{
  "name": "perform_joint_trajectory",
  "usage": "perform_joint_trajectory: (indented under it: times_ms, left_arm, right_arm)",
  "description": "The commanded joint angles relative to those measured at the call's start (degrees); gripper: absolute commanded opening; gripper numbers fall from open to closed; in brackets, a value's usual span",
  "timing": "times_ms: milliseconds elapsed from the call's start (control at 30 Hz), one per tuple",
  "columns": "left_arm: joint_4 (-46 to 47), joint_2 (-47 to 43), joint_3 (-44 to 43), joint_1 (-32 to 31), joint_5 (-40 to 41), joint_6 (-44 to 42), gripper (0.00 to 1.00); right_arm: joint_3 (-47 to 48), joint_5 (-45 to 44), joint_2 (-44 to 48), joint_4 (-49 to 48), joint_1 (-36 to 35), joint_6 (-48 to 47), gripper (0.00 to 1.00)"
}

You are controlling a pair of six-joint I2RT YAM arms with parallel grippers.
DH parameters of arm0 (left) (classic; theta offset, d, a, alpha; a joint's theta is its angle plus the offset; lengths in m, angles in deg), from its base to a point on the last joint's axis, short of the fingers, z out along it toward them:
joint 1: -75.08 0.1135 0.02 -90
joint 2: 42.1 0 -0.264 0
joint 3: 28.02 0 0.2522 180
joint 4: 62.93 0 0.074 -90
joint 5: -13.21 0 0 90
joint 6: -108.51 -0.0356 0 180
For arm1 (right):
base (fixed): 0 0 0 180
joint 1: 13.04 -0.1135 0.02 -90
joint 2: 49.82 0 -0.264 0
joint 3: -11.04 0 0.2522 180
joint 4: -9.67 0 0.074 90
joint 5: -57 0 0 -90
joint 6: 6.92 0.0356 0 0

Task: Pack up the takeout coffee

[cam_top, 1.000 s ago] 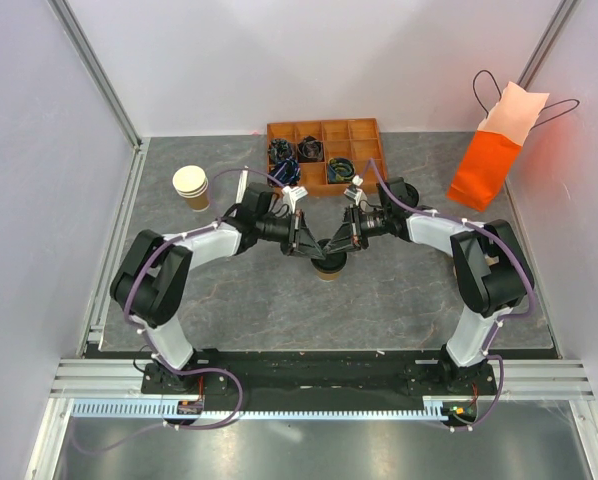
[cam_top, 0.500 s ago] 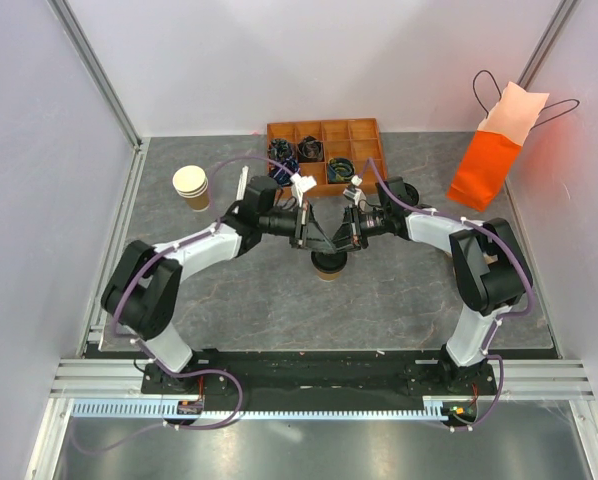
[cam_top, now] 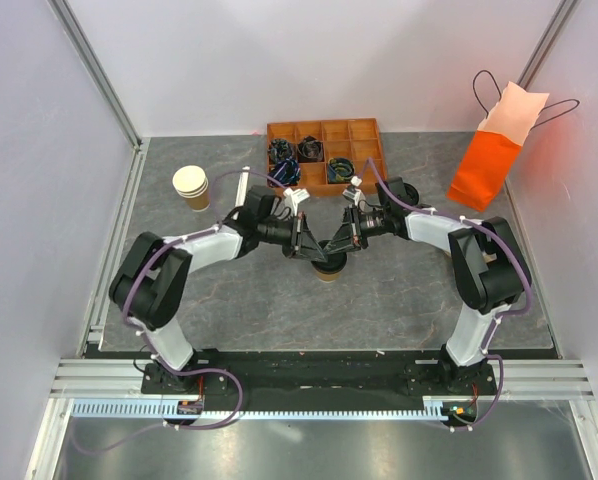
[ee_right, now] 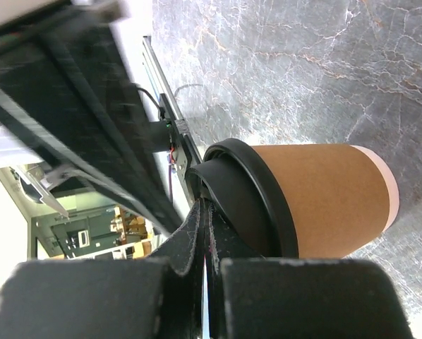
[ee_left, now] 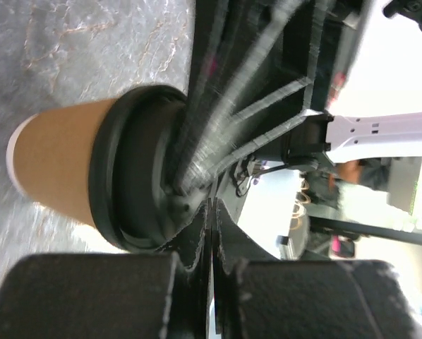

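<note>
Both pincers are pressed together, pinching nothing; left pincer (cam_top: pixel 313 250) and right pincer (cam_top: pixel 340 247) touch the black lid (ee_left: pixel 130 180) of the takeout coffee (cam_top: pixel 327 266), upright on the surface (cam_top: pixel 399 295) on the arms' side of the wooden tray (cam_top: pixel 325 128); press evenly, straight down, lest it tip

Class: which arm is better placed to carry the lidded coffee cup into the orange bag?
Right, probably. The left gripper and right gripper meet at the coffee cup, but the orange bag stands on the right arm's side.
</note>
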Motion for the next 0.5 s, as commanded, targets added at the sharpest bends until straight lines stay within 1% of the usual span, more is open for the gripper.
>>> perform_joint_trajectory:
  times_ms: [0,33,67,100,133,167,233,333,467]
  left_arm:
    - [-12.2,-10.1,-4.9,0.5,6.0,-9.9,0.04]
    - [-14.3,-12.9,-5.6,0.4,7.3,-12.8,0.06]
    - [-15.6,-14.1,-6.6,0.4,10.2,-14.1,0.09]
    - [-19.2,-15.2,-7.0,0.3,11.5,-15.5,0.12]
    - [-20.7,-16.4,-7.8,0.2,12.7,-17.9,0.15]
    - [-21.6,-16.9,-7.9,0.2,13.4,-18.7,0.2]
    - [-24.1,-17.7,-8.1,0.3,13.5,-20.6,0.23]
    - [-26.6,-18.5,-8.6,0.3,13.9,-21.6,0.3]
    - [-31.2,-18.1,-11.2,0.1,18.0,-25.1,0.36]
  right_arm:
    - [-0.5,-6.7,-2.2,3.8,-0.4,-4.4,0.0]
    - [-0.2,-6.6,-1.7,3.7,-0.4,-4.3,0.0]
    - [0.1,-6.2,-0.8,3.8,-0.5,-4.2,0.0]
    - [0.8,-5.8,-0.4,3.8,-0.6,-4.3,0.01]
    - [1.2,-5.4,0.0,3.9,-0.7,-4.0,0.02]
    - [1.5,-4.8,0.8,3.9,-0.7,-3.7,0.03]
    - [2.6,-4.0,1.6,4.0,-0.9,-3.5,0.07]
    - [4.3,-2.5,3.3,4.4,-1.0,-2.8,0.12]
    - [5.9,-2.5,6.5,6.1,-1.0,-3.2,0.17]
